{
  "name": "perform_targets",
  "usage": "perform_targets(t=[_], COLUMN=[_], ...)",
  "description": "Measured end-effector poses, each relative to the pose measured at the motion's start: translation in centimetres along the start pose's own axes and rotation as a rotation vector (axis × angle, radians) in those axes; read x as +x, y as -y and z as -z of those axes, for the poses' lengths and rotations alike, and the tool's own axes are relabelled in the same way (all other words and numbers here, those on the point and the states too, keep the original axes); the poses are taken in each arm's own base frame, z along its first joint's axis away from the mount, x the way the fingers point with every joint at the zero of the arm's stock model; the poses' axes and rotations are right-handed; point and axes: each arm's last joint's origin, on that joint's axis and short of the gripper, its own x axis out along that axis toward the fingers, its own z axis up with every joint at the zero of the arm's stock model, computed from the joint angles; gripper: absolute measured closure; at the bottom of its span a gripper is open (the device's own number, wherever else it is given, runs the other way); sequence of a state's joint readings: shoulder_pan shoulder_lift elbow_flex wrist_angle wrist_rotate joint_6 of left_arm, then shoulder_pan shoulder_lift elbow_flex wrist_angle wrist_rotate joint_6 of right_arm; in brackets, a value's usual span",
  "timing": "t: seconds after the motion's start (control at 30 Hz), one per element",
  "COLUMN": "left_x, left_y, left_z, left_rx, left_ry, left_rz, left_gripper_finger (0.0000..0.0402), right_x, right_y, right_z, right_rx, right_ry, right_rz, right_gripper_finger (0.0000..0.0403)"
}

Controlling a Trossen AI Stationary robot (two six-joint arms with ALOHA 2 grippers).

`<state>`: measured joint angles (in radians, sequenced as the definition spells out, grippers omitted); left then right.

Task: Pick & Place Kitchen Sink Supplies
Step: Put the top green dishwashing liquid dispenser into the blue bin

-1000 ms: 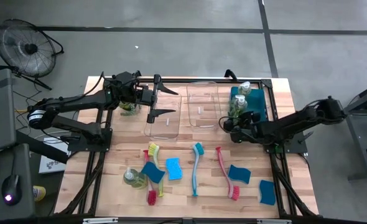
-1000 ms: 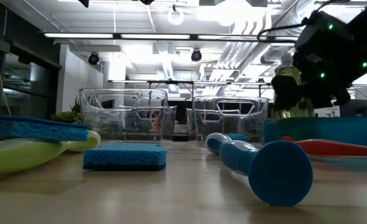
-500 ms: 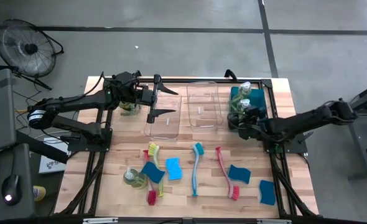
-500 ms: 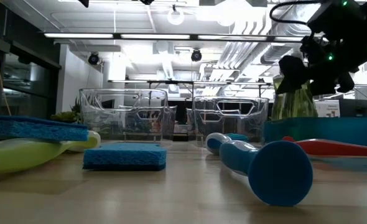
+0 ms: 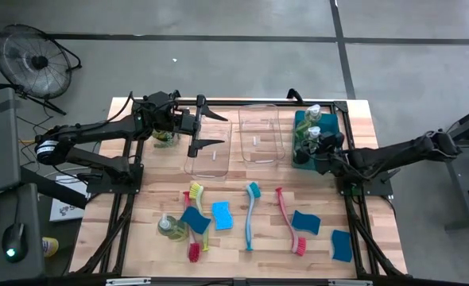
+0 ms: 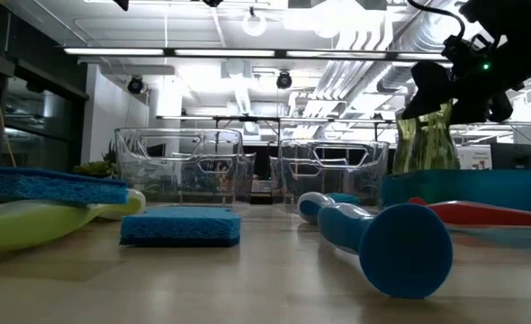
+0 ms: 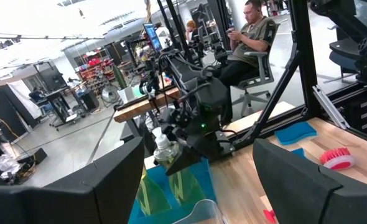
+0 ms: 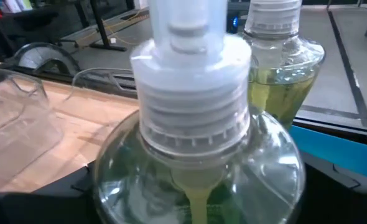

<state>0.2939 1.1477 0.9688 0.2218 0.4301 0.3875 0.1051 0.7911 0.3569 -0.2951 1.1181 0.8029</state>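
While my right tool (image 5: 318, 151) sits at the right of the high view, over the teal bin (image 5: 331, 127), its fingers are mostly hidden behind the soap bottle (image 8: 199, 155) it is closing around; only dark edges show at the bottom corners of the right wrist view. That bottle fills the frame, its white ribbed cap cut off at the top. A second soap bottle (image 8: 286, 65) stands just behind it, also cut off at the top.

From the low view, the first bottle (image 6: 425, 144) shows at the upper right, above the teal bin's wall (image 6: 463, 191), its cap lost in my dark wrist.

My left tool (image 5: 211, 133) waits at the upper centre-left of the high view, fingers spread and holding nothing, over a clear bin (image 5: 208, 163). A second clear bin (image 5: 258, 155) lies beside it. A small potted plant (image 5: 164, 138) is half hidden under my left arm.

On the surface (image 5: 362, 119), lower in the high view, lie a teal brush (image 5: 251, 214), a red brush (image 5: 288, 221), a blue sponge (image 5: 222, 214), two more blue sponges (image 5: 305, 222) at lower right, and a third bottle (image 5: 169, 227) in a crowded cluster at lower left that is hard to sort out.

A seated person (image 7: 249, 37) shows at the upper right of the left wrist view.
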Motion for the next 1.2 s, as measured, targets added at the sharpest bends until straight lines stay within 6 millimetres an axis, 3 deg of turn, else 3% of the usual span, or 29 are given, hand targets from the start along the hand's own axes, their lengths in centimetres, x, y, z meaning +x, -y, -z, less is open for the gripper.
perform_targets(t=[0.53,1.2], left_x=[0.0,0.0], left_y=[0.0,0.0], left_z=[0.0,0.0], left_rx=[0.000,-0.004], left_ry=[0.000,-0.001], left_rz=[0.000,0.000], left_gripper_finger=[0.0108,0.0108], right_x=[-0.1,-0.9], right_y=[0.1,1.5], right_z=[-0.1,-1.2], right_rx=[0.011,0.065], right_ry=[0.003,0.041], right_rz=[-0.004,-0.002], right_gripper_finger=[0.0164,0.0173])
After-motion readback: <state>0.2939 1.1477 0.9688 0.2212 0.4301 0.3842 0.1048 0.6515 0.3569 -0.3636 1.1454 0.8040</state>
